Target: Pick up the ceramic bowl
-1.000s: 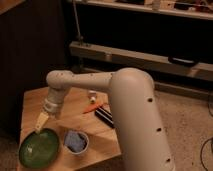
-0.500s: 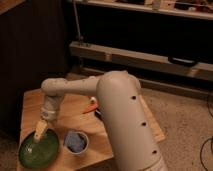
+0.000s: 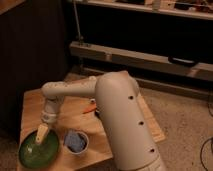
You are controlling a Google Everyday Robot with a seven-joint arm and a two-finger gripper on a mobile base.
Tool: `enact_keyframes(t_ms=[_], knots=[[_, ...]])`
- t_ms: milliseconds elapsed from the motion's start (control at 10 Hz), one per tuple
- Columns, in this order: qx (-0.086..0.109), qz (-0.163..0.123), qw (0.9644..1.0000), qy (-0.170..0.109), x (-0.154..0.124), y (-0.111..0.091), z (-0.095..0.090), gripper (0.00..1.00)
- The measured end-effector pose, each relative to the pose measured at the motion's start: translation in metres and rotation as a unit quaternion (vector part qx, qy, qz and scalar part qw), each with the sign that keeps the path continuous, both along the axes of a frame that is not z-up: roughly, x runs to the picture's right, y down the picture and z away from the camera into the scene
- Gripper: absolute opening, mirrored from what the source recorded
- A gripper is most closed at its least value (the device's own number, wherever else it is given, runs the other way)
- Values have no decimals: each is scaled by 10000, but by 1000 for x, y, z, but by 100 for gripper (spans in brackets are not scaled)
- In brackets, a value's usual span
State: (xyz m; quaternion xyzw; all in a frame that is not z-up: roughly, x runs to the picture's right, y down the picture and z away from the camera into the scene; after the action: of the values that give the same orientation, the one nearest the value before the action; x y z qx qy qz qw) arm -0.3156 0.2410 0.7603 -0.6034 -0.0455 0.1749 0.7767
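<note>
- While you look down the white arm (image 3: pixel 117 115), you find the gripper (image 3: pixel 41 136) at its far end, low over the near-left corner of the wooden table (image 3: pixel 30 107).
- Your gripper's pale fingers point downward into the ceramic bowl (image 3: pixel 38 150), over the back part of its inside; you cannot tell from this view whether they touch the glaze.
- Whether the gripper is released or clenched cannot be told here.
- Your ceramic bowl, wide, shallow and glossy green, sits on the table's front-left corner, close to both edges, and looks to be resting flat on the wood.
- Just to the right of the bowl you see a small white cup (image 3: pixel 76 142) with blue contents, standing near it; you cannot tell if their rims touch.
- Farther back on the table, beside the arm's bulk, a small orange object (image 3: pixel 89 108) lies on the wood, partly hidden.
- Behind the table you have a dark shelf unit (image 3: pixel 150 55) with a pale horizontal rail.
</note>
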Motion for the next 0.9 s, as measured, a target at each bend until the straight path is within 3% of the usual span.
enact_keyframes(t_ms=[200, 300, 600, 900], knots=[[-23, -52, 10000, 77, 1, 3, 2, 52], [-47, -79, 9999, 131, 2, 5, 4, 40], [-113, -150, 9995, 259, 4, 10, 10, 15], [-153, -271, 9988, 373, 5, 15, 16, 14]])
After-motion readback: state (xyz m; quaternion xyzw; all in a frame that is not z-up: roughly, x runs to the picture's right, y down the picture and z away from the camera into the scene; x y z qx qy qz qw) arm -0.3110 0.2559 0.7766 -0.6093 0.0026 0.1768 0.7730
